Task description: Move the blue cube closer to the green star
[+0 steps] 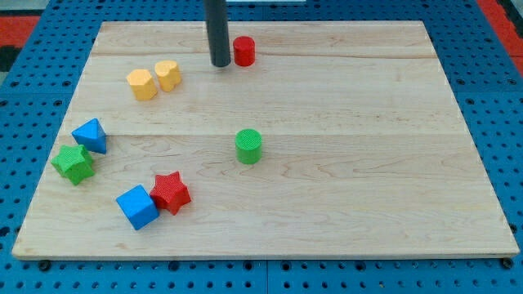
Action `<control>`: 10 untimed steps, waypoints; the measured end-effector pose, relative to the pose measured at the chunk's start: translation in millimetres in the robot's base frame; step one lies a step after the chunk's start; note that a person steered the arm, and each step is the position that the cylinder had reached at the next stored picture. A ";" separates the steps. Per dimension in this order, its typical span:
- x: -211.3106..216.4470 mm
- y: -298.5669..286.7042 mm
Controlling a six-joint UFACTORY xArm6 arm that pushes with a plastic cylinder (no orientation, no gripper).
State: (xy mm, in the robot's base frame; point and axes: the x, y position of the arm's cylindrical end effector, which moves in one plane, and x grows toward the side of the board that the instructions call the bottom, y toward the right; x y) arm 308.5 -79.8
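The blue cube (136, 207) lies near the view's bottom left, touching the red star (171, 193) on its right. The green star (73, 163) lies at the view's left, up and left of the blue cube, with a gap between them. My tip (220, 64) is at the view's top centre, just left of the red cylinder (243, 51), far from the blue cube and the green star.
A blue triangular block (91, 135) sits just above the green star. Two yellow blocks (142, 84) (168, 74) lie side by side at the upper left. A green cylinder (248, 146) stands at the centre of the wooden board (368, 163).
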 end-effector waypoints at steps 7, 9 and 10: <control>119.5 -10.7; 180.0 -0.1; 219.9 32.0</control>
State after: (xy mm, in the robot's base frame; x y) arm 528.4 -47.8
